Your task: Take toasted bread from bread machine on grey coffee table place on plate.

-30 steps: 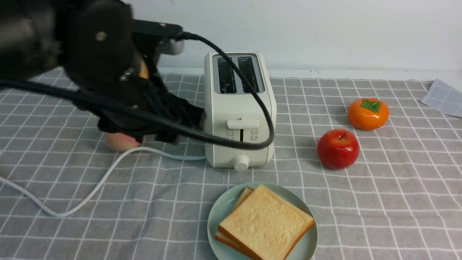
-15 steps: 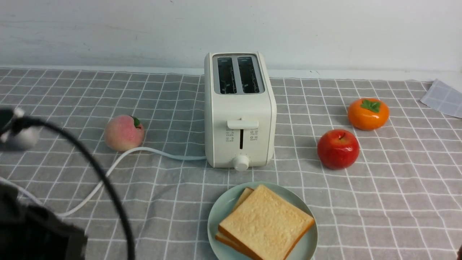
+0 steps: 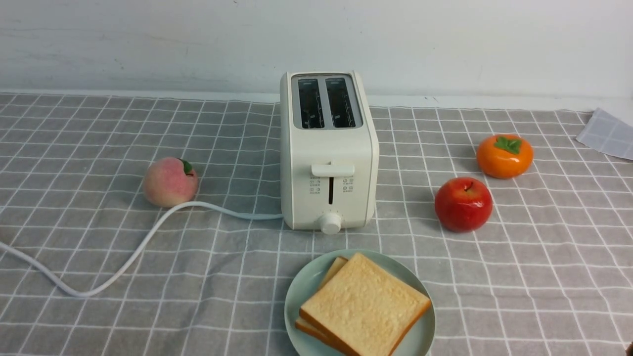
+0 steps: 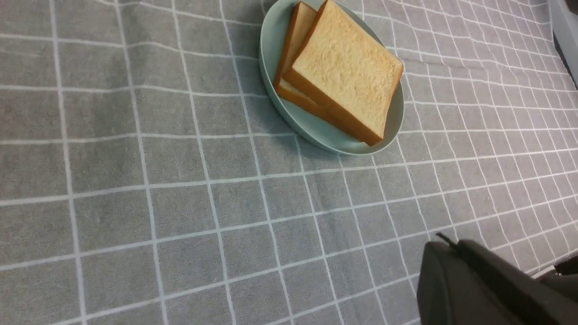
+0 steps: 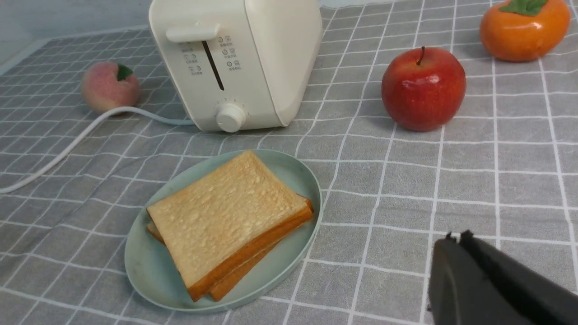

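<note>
- My left tool (image 4: 451,247) hangs well above the counter (image 3: 99,321). Its fingers lie together with only a seam between them, and they hold nothing.
- Ahead of that tool is a wide stretch of bare grey-checked cloth, with the plate (image 3: 304,284) on the far side of it.
- A white cord (image 3: 148,232) curves across the counter, well off from both tools. It passes just beside a peach (image 3: 169,182) and reaches the bread machine (image 3: 329,153).
- The bread machine stands upright near the counter's back edge, where the cloth meets the white wall (image 3: 445,44). Both slots (image 3: 326,101) are empty.
- Its lever (image 3: 332,169) and knob (image 3: 330,223) face my tools. The small printed icons (image 3: 347,185) beside the lever track are too small for me to read.
- The toasted bread (image 3: 363,304) is two slices stacked flat on the plate, the upper one shifted so an edge of the lower one shows. The plate is just in front of the bread machine, between it and my tools.
- A red apple (image 3: 463,203) and an orange persimmon (image 3: 504,155) stand apart from each other, beyond my right tool, with open cloth around each.
- A turned-up corner of cloth (image 3: 608,133) lies at the far right edge.
- My right tool (image 5: 457,240) is pinched closed and empty. Bare counter separates it from the plate's rim and from the apple.
</note>
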Action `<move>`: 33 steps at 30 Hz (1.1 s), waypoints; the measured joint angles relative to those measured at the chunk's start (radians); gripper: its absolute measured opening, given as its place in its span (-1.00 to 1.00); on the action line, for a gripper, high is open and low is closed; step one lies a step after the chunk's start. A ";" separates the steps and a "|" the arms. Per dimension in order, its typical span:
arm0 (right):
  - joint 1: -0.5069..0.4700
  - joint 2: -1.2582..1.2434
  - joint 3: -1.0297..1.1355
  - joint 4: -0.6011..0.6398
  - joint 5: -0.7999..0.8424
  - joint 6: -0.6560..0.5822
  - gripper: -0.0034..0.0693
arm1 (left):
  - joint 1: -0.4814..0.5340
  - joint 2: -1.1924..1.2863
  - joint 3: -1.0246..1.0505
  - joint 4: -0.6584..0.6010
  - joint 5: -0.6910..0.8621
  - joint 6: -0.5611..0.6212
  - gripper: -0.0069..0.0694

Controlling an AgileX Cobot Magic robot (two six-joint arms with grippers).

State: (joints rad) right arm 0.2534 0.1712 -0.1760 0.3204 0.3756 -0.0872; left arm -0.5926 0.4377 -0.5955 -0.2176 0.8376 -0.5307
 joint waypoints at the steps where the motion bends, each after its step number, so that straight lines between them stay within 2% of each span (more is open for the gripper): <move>1: 0.000 0.000 0.000 0.000 0.000 0.000 -0.95 | 0.000 0.000 0.001 -0.001 -0.001 0.000 -0.86; 17: 0.000 0.000 0.000 0.000 0.002 0.000 -0.91 | 0.000 0.000 0.008 0.008 0.002 0.001 -0.86; 20: 0.000 0.000 0.000 0.000 0.002 0.000 -0.90 | 0.000 0.000 0.027 0.104 -0.057 0.021 -0.86; 24: 0.000 0.000 0.000 0.000 0.002 0.000 -0.90 | 0.000 -0.026 0.095 0.304 -0.234 0.043 -0.85; 25: 0.000 0.000 0.000 0.000 0.002 0.000 -0.90 | 0.000 -0.026 0.095 0.313 -0.244 0.042 -0.85; 26: 0.000 0.000 0.000 0.000 0.002 0.000 -0.89 | 0.001 -0.053 0.131 0.385 -0.340 0.044 -0.85; 29: 0.000 0.000 0.000 0.000 0.002 0.000 -0.89 | 0.031 -0.112 0.183 0.440 -0.427 0.045 -0.84; 33: 0.000 0.000 0.000 0.000 0.002 0.000 -0.87 | 0.181 -0.241 0.278 0.462 -0.498 0.061 -0.83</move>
State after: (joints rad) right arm 0.2534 0.1712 -0.1760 0.3204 0.3777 -0.0872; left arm -0.4111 0.1967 -0.3178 0.2446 0.3397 -0.4697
